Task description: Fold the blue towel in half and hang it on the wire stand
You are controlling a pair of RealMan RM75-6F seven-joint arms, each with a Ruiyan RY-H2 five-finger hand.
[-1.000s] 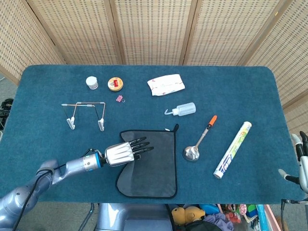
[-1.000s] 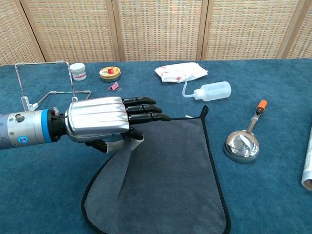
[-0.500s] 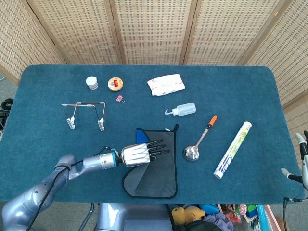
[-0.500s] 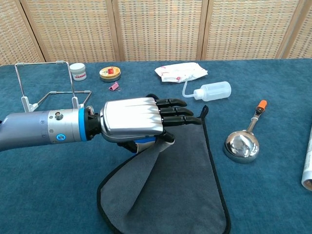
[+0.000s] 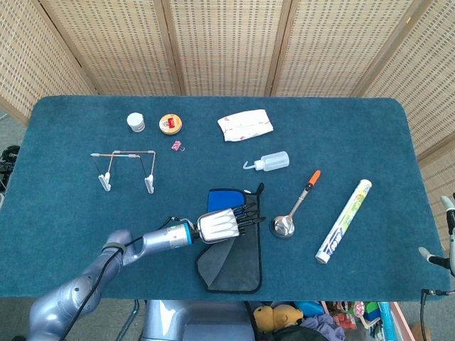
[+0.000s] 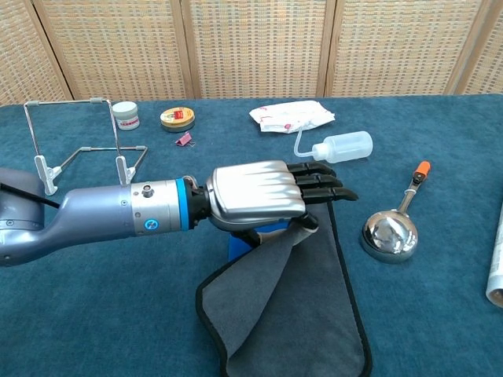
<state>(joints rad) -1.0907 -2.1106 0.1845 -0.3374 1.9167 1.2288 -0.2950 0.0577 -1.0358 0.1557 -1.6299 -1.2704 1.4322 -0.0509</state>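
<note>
One teal table (image 5: 64,213) | wicker screens (image 5: 227,42) behind | left hand (image 6: 259,200) seemingly pinching towel (image 6: 299,314) edge | right hand unclear

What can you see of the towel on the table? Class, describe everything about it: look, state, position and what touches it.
The towel is soft cloth, grey on one face and blue on the other, with black edging and a small black loop at its far right corner. It lies on the table's near edge, partly folded: its left side is lifted and carried rightward, showing the blue face. The left hand holds that lifted edge. The spoon lies just to its right, apart.
</note>
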